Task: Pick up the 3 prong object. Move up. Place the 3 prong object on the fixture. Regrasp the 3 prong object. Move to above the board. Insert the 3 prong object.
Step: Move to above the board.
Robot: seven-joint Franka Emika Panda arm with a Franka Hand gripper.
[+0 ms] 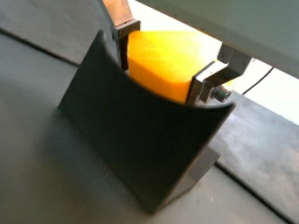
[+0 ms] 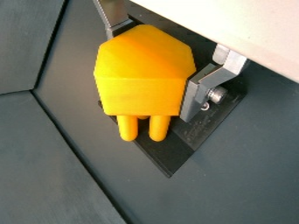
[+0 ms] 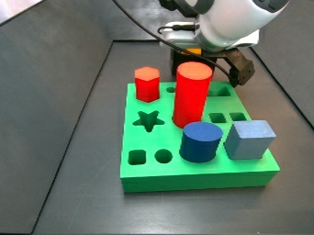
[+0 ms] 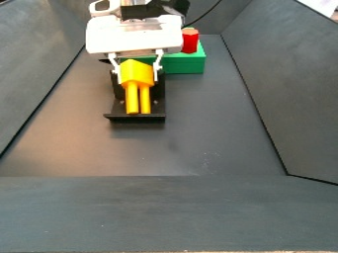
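Observation:
The yellow-orange 3 prong object (image 2: 140,74) lies in the curved notch of the dark fixture (image 1: 140,140), with its prongs pointing out over the fixture's base plate (image 2: 193,131). My gripper (image 2: 156,61) is shut on the piece's body, one silver finger (image 1: 212,83) pressed on each side. In a side view the gripper (image 4: 136,69) holds the piece (image 4: 133,89) above the fixture (image 4: 136,115), just in front of the green board (image 4: 188,63). The board (image 3: 160,170) fills the other side view, with the gripper's white body behind it.
On the board stand a red hexagonal peg (image 3: 147,83), a tall red cylinder (image 3: 192,92), a blue cylinder (image 3: 201,140) and a grey-blue cube (image 3: 249,139). A star cutout (image 3: 149,120) and small cutouts are open. Dark sloping walls enclose the floor.

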